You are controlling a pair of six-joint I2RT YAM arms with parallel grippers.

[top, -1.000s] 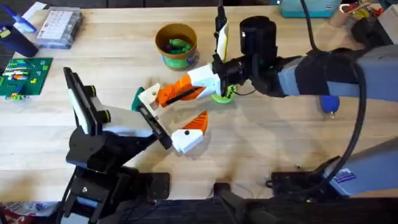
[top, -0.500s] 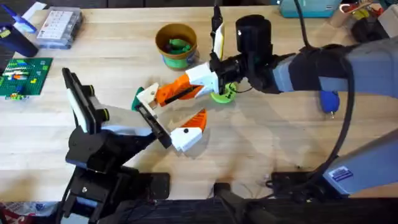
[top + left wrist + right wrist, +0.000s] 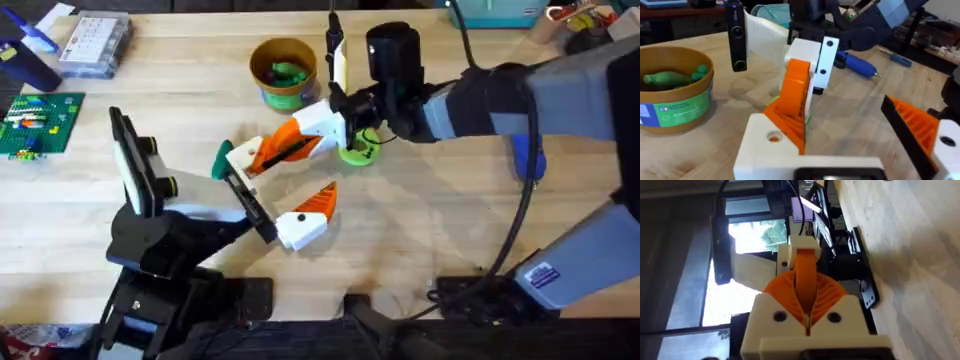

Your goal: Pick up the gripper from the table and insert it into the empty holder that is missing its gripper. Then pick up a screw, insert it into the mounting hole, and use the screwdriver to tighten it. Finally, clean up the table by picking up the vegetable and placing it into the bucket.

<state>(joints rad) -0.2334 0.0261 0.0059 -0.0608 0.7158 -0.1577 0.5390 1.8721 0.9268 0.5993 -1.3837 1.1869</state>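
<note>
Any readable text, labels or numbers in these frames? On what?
Nothing reads with certainty.
Band label on the bucket: a blue-and-white logo with small white words, too blurred to quote.
Blue sticker on the right arm's base: too small to read.
Printed sheet in the clear box: too small to read.

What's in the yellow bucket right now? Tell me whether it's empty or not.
Not empty. The bucket stands upright on the table with a green vegetable lying inside, seen in both the overhead and left wrist views.
</note>
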